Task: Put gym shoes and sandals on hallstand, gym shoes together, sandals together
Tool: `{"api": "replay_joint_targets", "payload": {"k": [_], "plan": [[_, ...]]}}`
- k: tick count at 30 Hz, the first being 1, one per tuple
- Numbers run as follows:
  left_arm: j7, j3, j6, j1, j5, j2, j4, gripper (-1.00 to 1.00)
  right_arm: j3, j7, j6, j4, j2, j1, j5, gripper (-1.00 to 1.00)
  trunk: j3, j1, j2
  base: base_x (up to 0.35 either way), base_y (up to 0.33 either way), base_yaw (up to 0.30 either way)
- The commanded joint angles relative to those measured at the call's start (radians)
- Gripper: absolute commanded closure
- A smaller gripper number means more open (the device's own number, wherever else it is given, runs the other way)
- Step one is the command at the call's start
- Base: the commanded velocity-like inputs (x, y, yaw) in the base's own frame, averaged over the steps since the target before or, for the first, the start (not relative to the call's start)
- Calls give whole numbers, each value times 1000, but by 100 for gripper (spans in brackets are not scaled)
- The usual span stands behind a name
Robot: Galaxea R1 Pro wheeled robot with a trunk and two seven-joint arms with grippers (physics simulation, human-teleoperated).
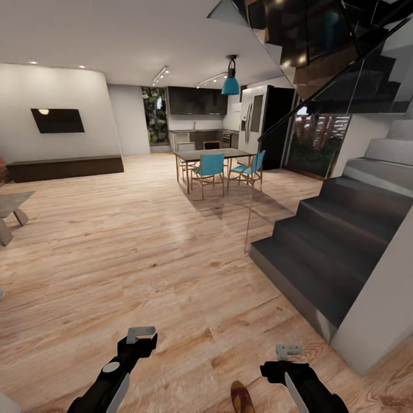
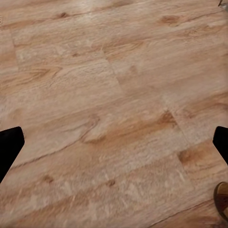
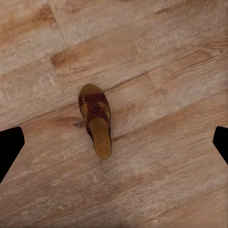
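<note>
Head: left end effector (image 1: 141, 332) and right end effector (image 1: 288, 350) over floor (image 1: 172, 258); sandal (image 1: 242, 397) between them, nearer right.
Left wrist: fingers (image 2: 10, 148) apart, empty.
Right wrist: fingers (image 3: 9, 149) apart; sandal (image 3: 96, 119) lies on floor beyond them.

The left black robot arm (image 1: 109, 378) has a glossy casing with a long white panel on its inner side and a small round grey disc on top. The left light-grey angular gripper (image 1: 141, 333) sits on a bulky black wrist. The right black robot arm (image 1: 312, 390) also carries a white strip. The right light-grey gripper (image 1: 288, 350) has the same blocky, bracket-like shape. Its black fingertips (image 3: 10, 147) look flat and tapered.
</note>
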Motion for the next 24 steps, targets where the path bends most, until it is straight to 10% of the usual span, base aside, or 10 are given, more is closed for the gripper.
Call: {"api": "replay_joint_targets", "payload": {"k": [1, 24], "plan": [[0, 2, 2, 0, 3, -1, -1, -100, 0, 0, 6, -2, 0, 0, 0, -100, -2, 0, -1, -1, 0, 132], [-1, 2, 2, 0, 3, -1, 2, -100, -1, 2, 4, -2, 0, 0, -2, -100, -75, 65, -120, 0, 0, 116]]}}
